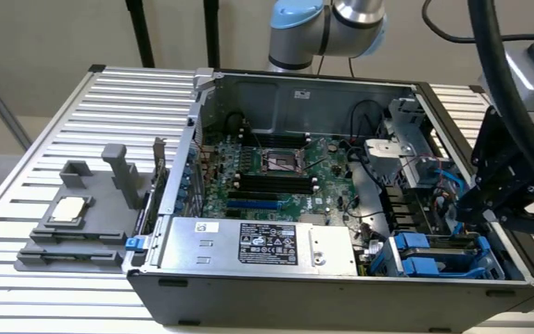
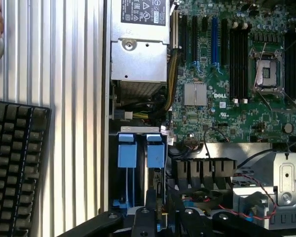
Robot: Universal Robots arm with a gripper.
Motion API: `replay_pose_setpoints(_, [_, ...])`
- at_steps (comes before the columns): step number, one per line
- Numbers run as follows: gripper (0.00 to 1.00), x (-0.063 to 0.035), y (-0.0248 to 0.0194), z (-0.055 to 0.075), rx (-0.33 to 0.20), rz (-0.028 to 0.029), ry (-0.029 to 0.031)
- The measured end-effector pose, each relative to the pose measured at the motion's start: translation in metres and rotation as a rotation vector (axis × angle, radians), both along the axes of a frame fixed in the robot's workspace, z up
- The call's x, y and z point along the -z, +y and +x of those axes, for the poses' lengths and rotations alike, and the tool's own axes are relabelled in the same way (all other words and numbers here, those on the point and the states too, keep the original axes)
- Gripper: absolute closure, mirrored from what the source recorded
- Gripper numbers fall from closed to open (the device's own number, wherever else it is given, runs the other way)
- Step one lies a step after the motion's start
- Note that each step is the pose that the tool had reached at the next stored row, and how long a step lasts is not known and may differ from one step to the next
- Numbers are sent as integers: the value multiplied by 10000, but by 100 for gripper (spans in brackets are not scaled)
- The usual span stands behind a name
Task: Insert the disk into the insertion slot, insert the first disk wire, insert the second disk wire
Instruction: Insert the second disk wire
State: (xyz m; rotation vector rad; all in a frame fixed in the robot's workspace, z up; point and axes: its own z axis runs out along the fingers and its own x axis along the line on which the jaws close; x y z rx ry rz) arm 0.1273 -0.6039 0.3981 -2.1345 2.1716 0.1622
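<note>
The black gripper (image 2: pixel 160 217) hangs directly over the insertion slot (image 1: pixel 448 256), a grey metal drive bay with bright blue plastic rails in the near corner of the open black computer case (image 1: pixel 341 306), at the exterior view's right; its fingers are partly open, a small gap between them. Under it in the wrist view two bright blue plastic tabs (image 2: pixel 140 149) stand side by side in the bay, and the disk cannot be told apart from the blue rails there. The black arm assembly (image 1: pixel 517 181) reaches down from the exterior view's right edge, thick black cables trailing above it. Beside the bay, along the case's near wall, sits the silver power-supply box with a black-and-white sticker (image 1: pixel 258 243); behind it lies the green motherboard (image 1: pixel 277 174). The case rests on a ribbed silver metal bench (image 1: pixel 53 139), with a grey plastic fixture (image 1: pixel 81 223) near its edge at the exterior view's left.
</note>
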Motion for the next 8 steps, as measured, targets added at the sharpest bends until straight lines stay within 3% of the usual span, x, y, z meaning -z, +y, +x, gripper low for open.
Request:
replay_pose_setpoints(4, [73,37,94,0,7,-79,-1])
replay_pose_setpoints(6, [73,50,127,3,15,-176,-1])
replay_pose_setpoints(7, [66,57,143,5,21,-238,0])
replay_pose_setpoints(8, [66,64,157,9,24,-295,0])
